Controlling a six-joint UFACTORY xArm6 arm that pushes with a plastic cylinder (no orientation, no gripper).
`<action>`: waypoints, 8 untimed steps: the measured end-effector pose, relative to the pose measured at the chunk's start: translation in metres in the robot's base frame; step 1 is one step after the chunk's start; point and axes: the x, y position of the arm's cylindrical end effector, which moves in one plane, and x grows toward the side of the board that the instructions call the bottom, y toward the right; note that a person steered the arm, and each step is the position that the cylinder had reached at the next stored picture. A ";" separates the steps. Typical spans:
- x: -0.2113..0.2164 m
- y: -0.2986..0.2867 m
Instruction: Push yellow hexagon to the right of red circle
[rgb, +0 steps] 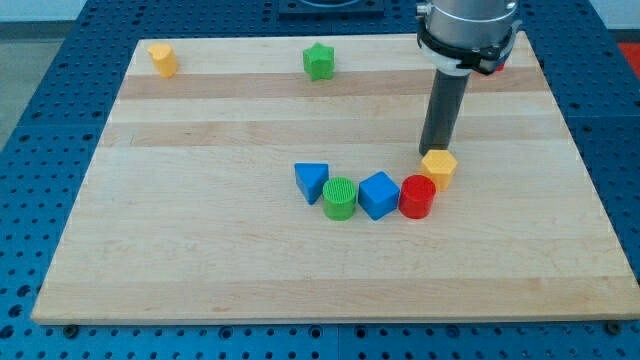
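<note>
Nearest the camera: green ribbed plastic cylinder (340, 198), lowest of a curved row of five blocks at frame centre, on a pale wooden board (200, 270) with lengthwise plank stripes.

Rod: dark, straight, hanging from a grey arm housing (468, 30) at upper right of frame. My tip (434, 153) sits at board level, at the upper-left edge of the yellow plastic hexagon block (439, 168), touching it or very nearly so; contact cannot be confirmed. No jaws or fingers on this tool, so there is nothing to spread or pinch; the rod carries nothing.

Yellow hexagon: right of centre, just above and slightly right of the red plastic round block (417, 196), edges touching or almost. It lies upper right of the red circle, not level with it.

Outward from there: blue plastic cube (379, 195) pressed against the red block's left side. Green cylinder touching the cube's left. Blue plastic triangular block (311, 181) just left of and slightly above the cylinder.

Far items: green plastic star block (318, 61) near the board's top edge, centre. Second yellow-orange plastic block (162, 59) at upper left corner, shape unclear. Sliver of red (497, 67) under the arm housing at upper right, mostly hidden.

Blue perforated metal table (40, 120) surrounds the board.
</note>
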 end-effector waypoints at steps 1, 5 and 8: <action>0.003 0.000; 0.014 0.008; 0.019 0.012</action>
